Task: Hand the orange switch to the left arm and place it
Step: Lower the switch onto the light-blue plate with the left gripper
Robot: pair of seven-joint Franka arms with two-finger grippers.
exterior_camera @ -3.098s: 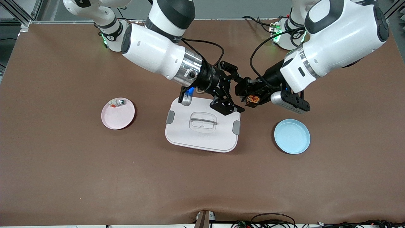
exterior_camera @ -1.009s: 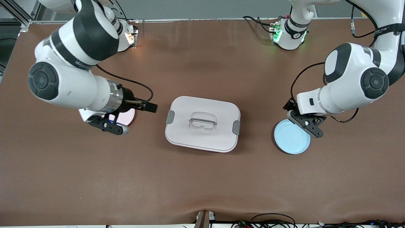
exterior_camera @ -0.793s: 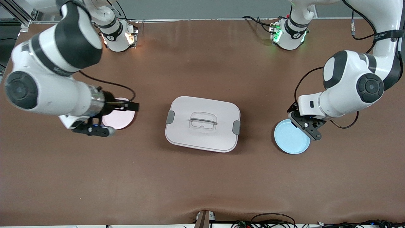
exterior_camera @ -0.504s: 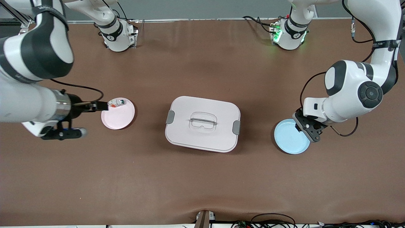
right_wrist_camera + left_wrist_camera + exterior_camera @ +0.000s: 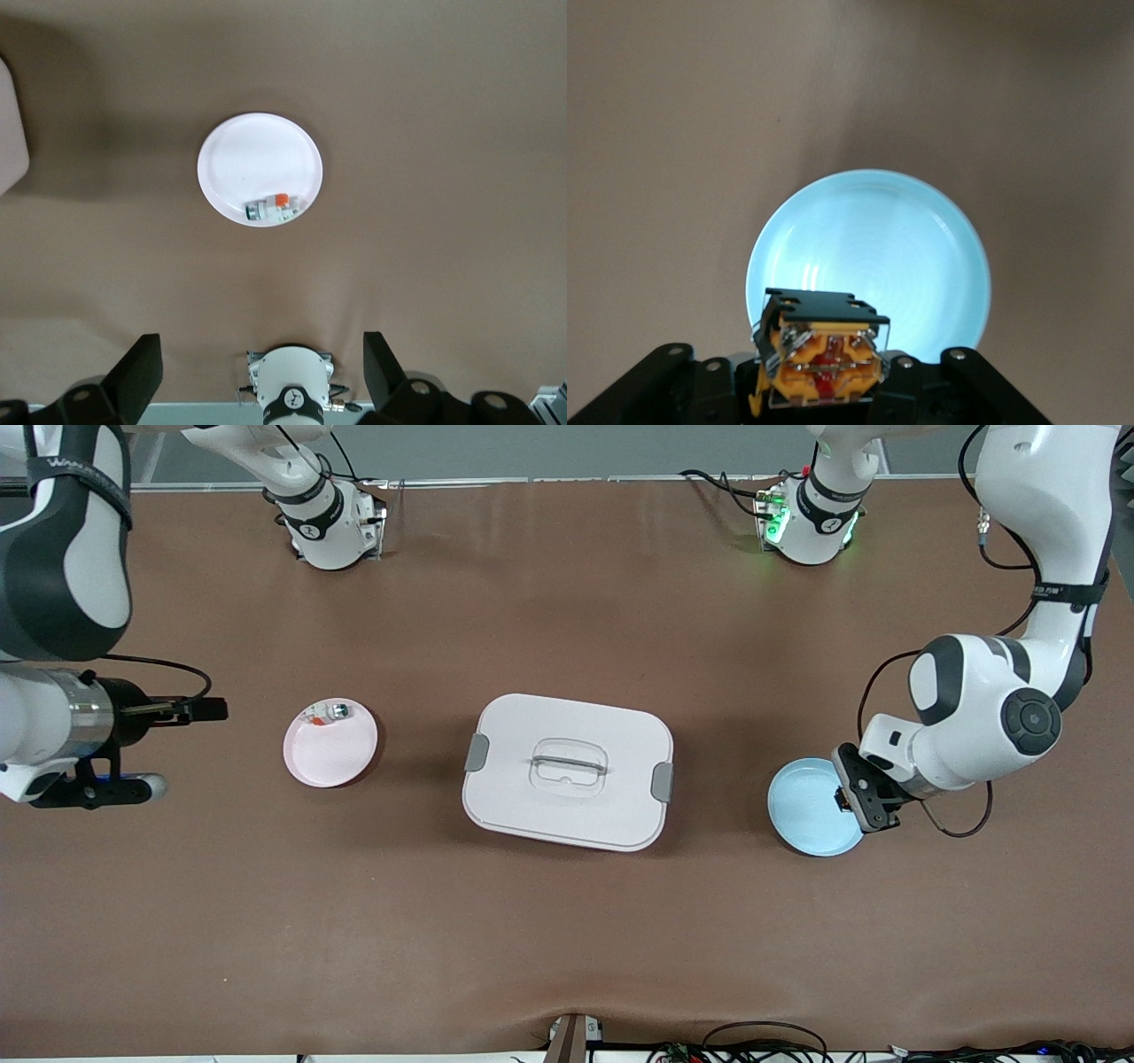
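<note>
The orange switch (image 5: pixel 819 354), a small black-topped block with an orange and red face, sits between the fingers of my left gripper (image 5: pixel 819 376), which is shut on it. That left gripper (image 5: pixel 864 802) hangs over the edge of the blue plate (image 5: pixel 811 810) at the left arm's end of the table. The plate (image 5: pixel 868 248) is bare. The white box (image 5: pixel 567 771) with grey latches stands in the middle of the table, apart from both grippers. My right gripper (image 5: pixel 202 710) is open and holds nothing, out past the pink plate (image 5: pixel 330 753) at the right arm's end.
A small teal-and-silver piece with a red bit (image 5: pixel 330 712) lies on the pink plate (image 5: pixel 257 159), at its rim toward the robots' bases. One corner of the box (image 5: pixel 9 133) shows in the right wrist view. Brown table surface surrounds the plates and box.
My right arm has drawn back from over the pink plate toward its end of the table, uncovering the plate. My left gripper has come down from near the middle of the table to over the blue plate's edge with the switch.
</note>
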